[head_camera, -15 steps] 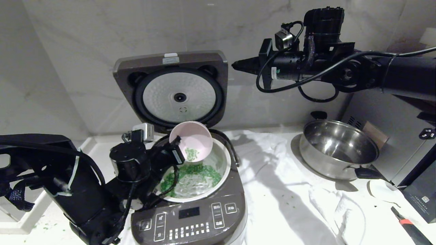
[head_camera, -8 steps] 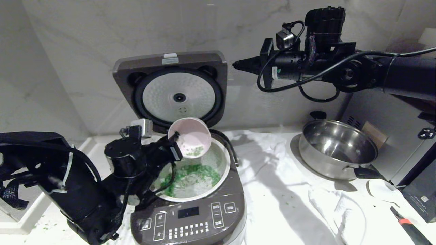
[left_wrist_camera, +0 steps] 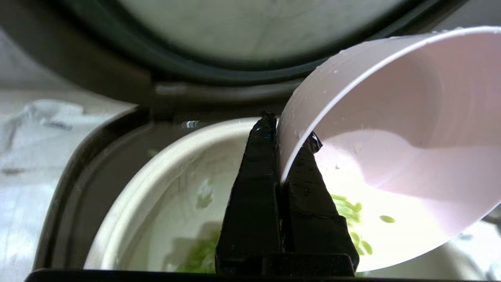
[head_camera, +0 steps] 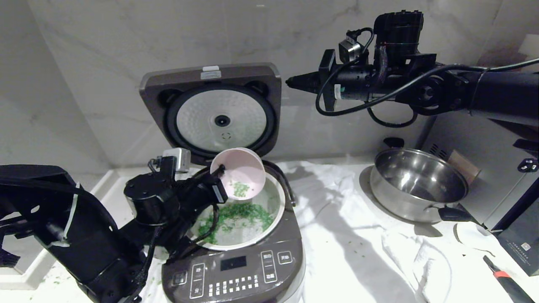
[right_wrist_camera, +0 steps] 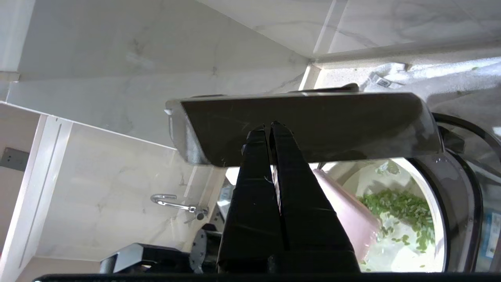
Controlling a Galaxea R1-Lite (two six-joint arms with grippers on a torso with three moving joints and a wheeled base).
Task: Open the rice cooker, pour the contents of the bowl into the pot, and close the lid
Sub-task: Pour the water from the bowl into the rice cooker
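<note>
Over the open rice cooker (head_camera: 236, 269), the left tool (head_camera: 222, 172) is pinching the pink bowl's (head_camera: 242, 173) rim, tipping green grains (head_camera: 240, 189) into the pot (head_camera: 276, 202). Some are clinging; next, probably steeper tilting. Right tool (head_camera: 294, 81), shut and empty, is hovering by the raised lid (head_camera: 168, 84).
</note>
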